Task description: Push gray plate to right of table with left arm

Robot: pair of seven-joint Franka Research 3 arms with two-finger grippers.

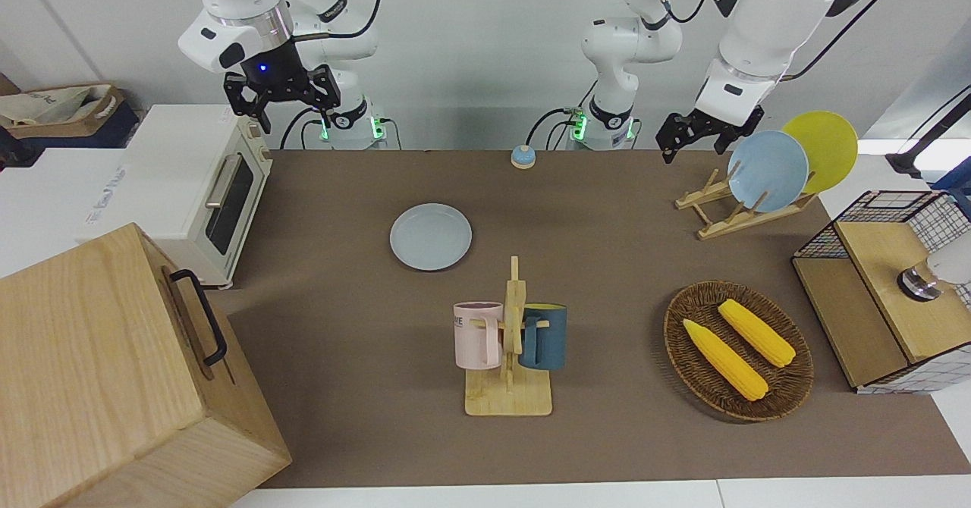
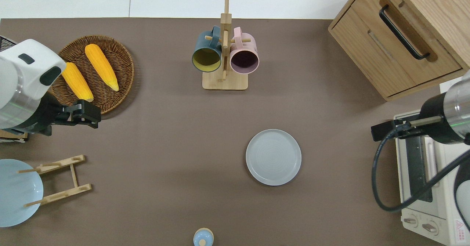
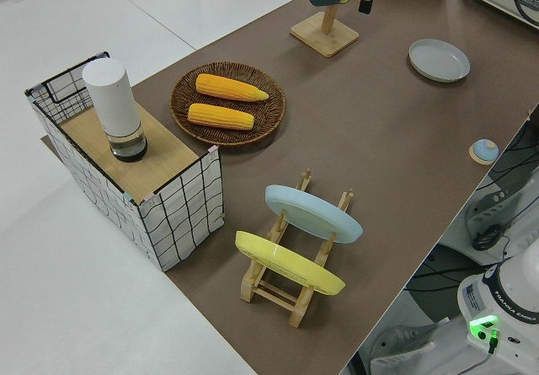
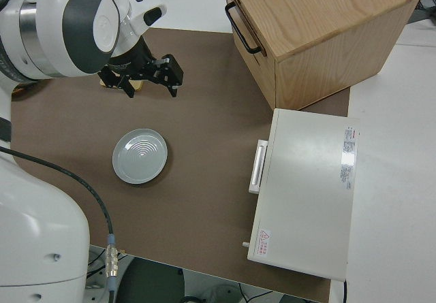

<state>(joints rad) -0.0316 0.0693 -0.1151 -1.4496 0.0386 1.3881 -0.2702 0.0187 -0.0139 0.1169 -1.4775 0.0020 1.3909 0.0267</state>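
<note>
The gray plate (image 1: 430, 236) lies flat on the brown table (image 1: 607, 265), between the mug rack and the toaster oven; it also shows in the overhead view (image 2: 273, 157), the left side view (image 3: 439, 59) and the right side view (image 4: 139, 155). My left gripper (image 1: 692, 146) is open and empty, up in the air. In the overhead view my left gripper (image 2: 88, 113) is over the table at the rim of the wicker basket, a long way from the plate. My right arm is parked, its gripper (image 1: 287, 105) open.
A mug rack (image 2: 224, 55) holds a pink and a dark blue mug. A wicker basket (image 2: 121, 51) holds two corn cobs. A plate rack (image 1: 728, 208) holds a light blue and a yellow plate. A toaster oven (image 1: 205, 189), a wooden drawer box (image 1: 98, 371), a wire crate (image 1: 880, 296) and a small bell (image 1: 521, 157) stand around the edges.
</note>
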